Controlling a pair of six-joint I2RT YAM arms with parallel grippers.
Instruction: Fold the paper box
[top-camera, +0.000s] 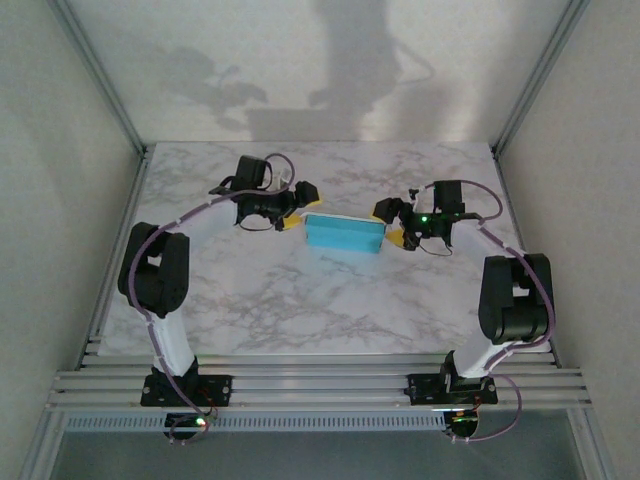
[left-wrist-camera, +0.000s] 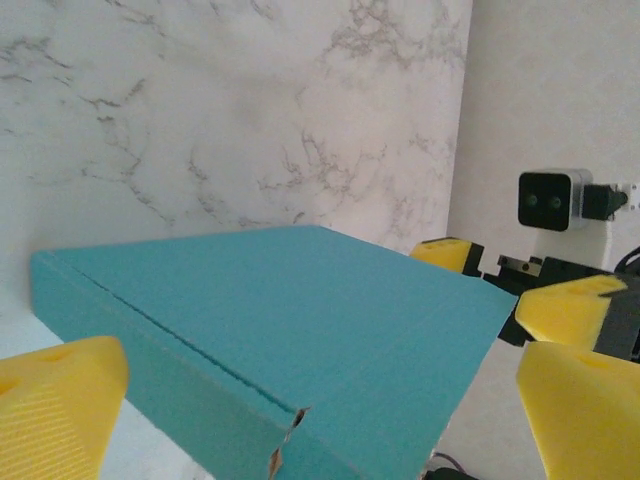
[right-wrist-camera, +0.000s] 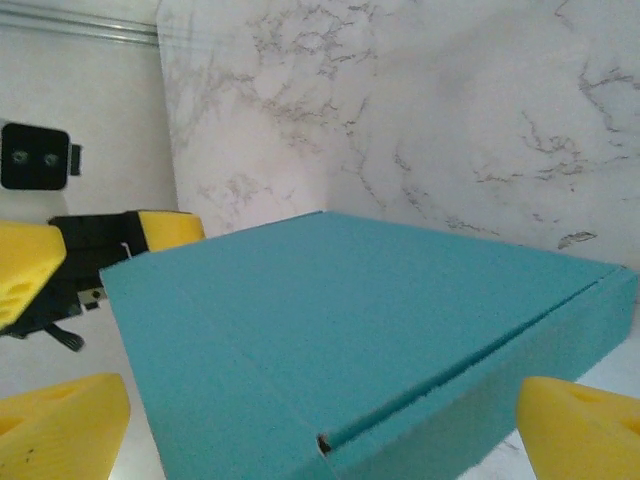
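From above, the paper box lies closed, turquoise side out, near the middle of the marble bench, its long sides running left to right. The left fingers stand spread wide at its left end and the right fingers spread wide at its right end. Neither pair grips it, and from up here I can't tell whether any yellow tip touches the card. Anything inside the box is hidden.

Through the left wrist camera the box's top runs off the bottom edge. A seam crosses it near the left side, and the nearest corner looks frayed. The arm's own two fingers sit low at either side, half out of frame, with the box between them. Past the far end are the other arm's yellow tips and its camera.

The right wrist camera gives the mirror picture: box top cut off below, own fingers wide apart at the bottom corners, the other arm's tips blurred at the left.
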